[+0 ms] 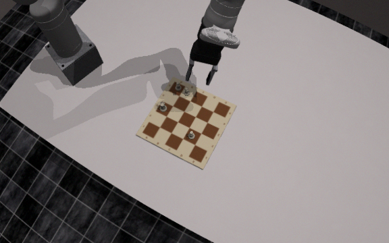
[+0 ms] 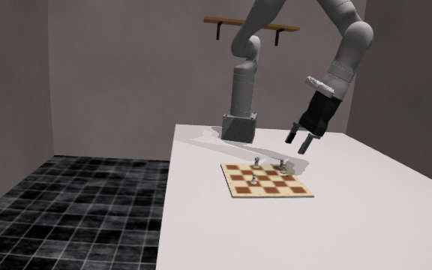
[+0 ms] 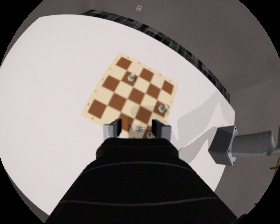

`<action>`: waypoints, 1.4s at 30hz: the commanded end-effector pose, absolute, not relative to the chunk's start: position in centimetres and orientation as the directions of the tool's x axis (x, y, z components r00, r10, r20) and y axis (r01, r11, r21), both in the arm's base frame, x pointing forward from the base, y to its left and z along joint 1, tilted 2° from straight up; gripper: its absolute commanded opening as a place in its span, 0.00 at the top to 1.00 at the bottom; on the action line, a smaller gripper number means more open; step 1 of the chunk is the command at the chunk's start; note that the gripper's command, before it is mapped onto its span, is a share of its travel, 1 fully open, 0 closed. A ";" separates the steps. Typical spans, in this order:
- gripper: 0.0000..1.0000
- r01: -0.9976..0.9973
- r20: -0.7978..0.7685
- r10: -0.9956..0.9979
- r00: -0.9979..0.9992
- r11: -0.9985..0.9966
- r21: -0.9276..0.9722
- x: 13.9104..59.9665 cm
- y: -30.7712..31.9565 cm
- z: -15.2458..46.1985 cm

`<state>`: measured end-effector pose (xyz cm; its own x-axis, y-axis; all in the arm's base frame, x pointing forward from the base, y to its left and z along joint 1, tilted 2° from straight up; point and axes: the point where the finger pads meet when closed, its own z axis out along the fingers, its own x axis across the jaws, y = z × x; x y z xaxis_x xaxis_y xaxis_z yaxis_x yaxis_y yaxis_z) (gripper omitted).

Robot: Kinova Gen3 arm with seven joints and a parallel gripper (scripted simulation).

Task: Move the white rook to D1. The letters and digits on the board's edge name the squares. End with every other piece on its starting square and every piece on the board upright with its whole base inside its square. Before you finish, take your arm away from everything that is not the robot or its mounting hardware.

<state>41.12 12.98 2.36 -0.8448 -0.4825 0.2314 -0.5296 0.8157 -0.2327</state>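
Note:
A small brown-and-cream chessboard [image 1: 186, 122] lies on the white table, and also shows in the exterior view [image 2: 266, 179] and the wrist view [image 3: 132, 98]. Several small pale pieces stand upright on it. Two are close together at the far corner [image 1: 182, 89], one is on the left edge [image 1: 162, 106] and one is near the front [image 1: 191, 135]. They are too small to tell which is the white rook. My gripper [image 1: 199, 79] [image 2: 295, 145] is open and empty. It hangs tilted above the far corner of the board, a little beyond the two close pieces.
The arm's base [image 1: 74, 64] stands on the table at the back left of the board. The table edge runs close to the board's left side, with dark tiled floor below. A wooden shelf [image 2: 251, 25] hangs on the back wall.

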 end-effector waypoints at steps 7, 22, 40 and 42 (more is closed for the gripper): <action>0.00 -0.559 0.124 -0.547 -0.828 0.822 -0.107 39.4 6.9 5.4; 0.00 -0.653 -0.015 -0.654 -0.756 0.756 -0.033 35.2 3.4 7.1; 0.00 -0.659 -0.024 -0.660 -0.751 0.751 -0.032 34.9 3.2 7.2; 0.00 -0.659 -0.024 -0.660 -0.751 0.751 -0.032 34.9 3.2 7.2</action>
